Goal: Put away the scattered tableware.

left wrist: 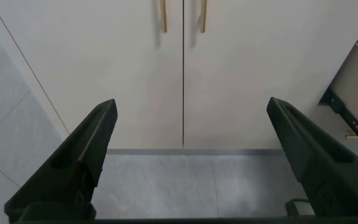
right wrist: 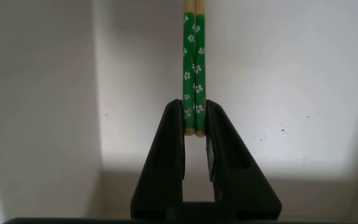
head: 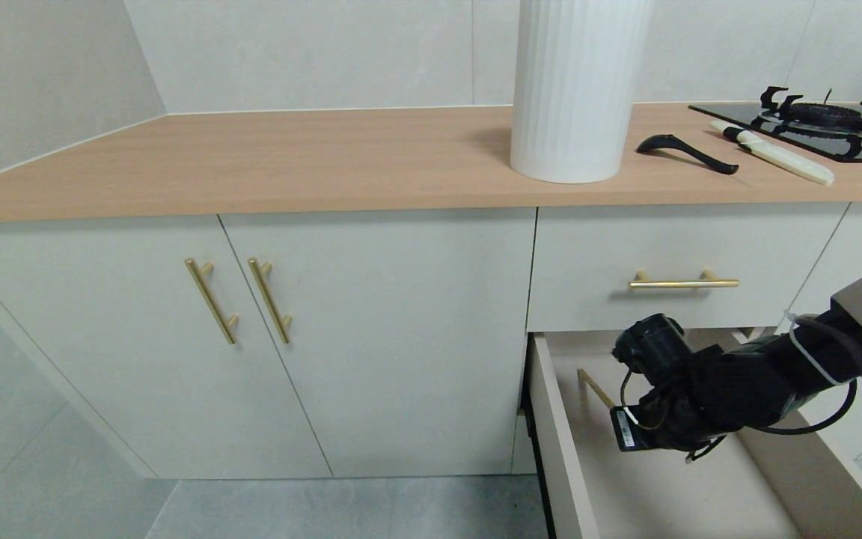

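My right gripper (right wrist: 194,118) is clamped on a pair of chopsticks (right wrist: 194,56) inside the open drawer (head: 554,427), and my left gripper (left wrist: 191,109) hangs spread wide before the cupboard doors (left wrist: 247,68).

Green with small white flowers on the chopsticks (right wrist: 194,62), pale wood at their ends; black on the right gripper (right wrist: 194,121) and left gripper (left wrist: 191,109). White and vertically ribbed for the vase (head: 577,82); light wood grain across the countertop (head: 289,161); pale beige cabinet doors (head: 401,337) with gold handles (head: 210,299); cream knife (head: 783,161), black-banded; black hob (head: 850,142); grey floor tiles (head: 326,509)
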{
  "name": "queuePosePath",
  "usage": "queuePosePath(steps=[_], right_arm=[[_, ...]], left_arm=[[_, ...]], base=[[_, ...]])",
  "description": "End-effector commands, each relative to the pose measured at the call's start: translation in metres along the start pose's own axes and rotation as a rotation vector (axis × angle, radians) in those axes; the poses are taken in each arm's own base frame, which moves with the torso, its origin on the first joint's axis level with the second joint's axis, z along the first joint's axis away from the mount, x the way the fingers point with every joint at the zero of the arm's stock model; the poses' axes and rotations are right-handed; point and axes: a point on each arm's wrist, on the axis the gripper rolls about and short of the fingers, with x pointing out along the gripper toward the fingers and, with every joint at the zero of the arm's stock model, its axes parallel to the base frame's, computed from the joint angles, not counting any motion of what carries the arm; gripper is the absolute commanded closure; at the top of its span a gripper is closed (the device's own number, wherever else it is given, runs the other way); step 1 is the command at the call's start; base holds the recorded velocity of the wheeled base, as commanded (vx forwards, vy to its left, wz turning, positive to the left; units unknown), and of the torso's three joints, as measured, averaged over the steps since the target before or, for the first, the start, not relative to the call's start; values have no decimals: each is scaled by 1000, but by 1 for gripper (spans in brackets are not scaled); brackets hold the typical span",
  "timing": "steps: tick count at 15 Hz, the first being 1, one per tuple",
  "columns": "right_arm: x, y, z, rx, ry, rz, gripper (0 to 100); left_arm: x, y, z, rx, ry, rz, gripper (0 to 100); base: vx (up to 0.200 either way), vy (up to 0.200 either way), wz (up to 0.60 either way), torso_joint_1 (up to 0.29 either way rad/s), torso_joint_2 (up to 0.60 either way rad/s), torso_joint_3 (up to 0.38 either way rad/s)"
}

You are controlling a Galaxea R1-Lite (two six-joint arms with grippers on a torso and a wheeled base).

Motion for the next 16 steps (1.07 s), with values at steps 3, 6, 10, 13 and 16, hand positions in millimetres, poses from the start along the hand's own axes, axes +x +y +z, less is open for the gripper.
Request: queuePosePath(steps=[3,6,10,13,16], right_arm=[[31,2,-11,-14,79,-27,100],[57,5,-20,-27,117,-40,100],[77,6,-30,-41,162,-56,100],[80,6,-30,-40,165,-59,100],[81,6,-30,-41,169,-60,100]], left_arm=[[0,0,0,0,-1,1,0],[0,0,0,0,1,1,0],[0,0,0,0,1,1,0],[0,0,0,0,-1,1,0],[0,0,0,0,-1,1,0]], base=[[0,0,0,0,0,0],[0,0,0,0,0,0],[0,0,0,0,0,0],[0,0,0,0,0,0],[0,0,0,0,0,0]])
